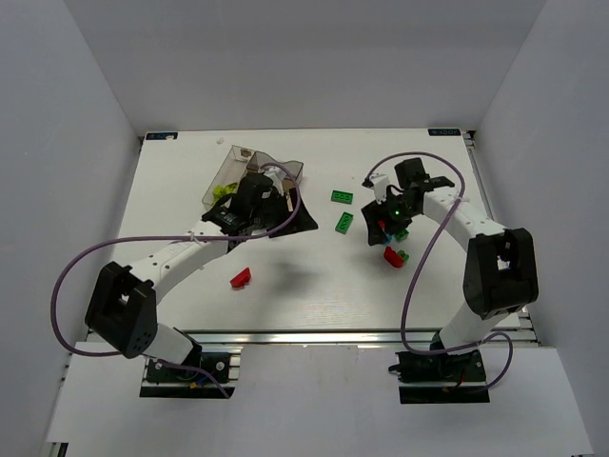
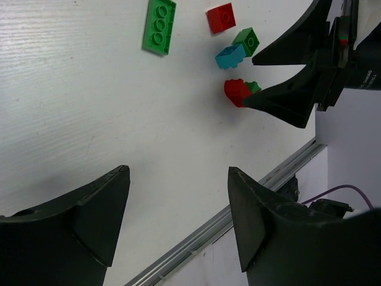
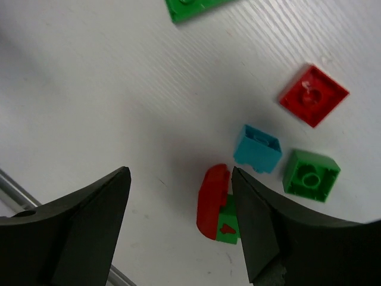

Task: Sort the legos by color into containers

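We identify a red square plastic brick (image 3: 314,95), a light blue hollow plastic brick (image 3: 257,149) and a dark green studded plastic brick (image 3: 311,175). We record a bright green flat plastic plate (image 1: 342,197), yellow-green plastic bricks (image 1: 223,191), a clear brownish-tinted plastic tray (image 1: 228,169), and a white tabletop (image 2: 89,119) patterned with fine parallel lines.

This is a robotics lab cell. My table (image 1: 314,286) is a bare white board, boxed in by plain white walls (image 1: 76,114) on the left, right and far sides. An aluminium rail (image 1: 314,337) runs along its near edge, where my left arm (image 1: 171,262) and right arm (image 1: 500,271) are bolted down on black base plates (image 1: 186,369). Purple cables (image 1: 68,286) loop loose beside each arm. On the table lie toy legos (image 1: 343,197) and a clear tray (image 1: 226,169).
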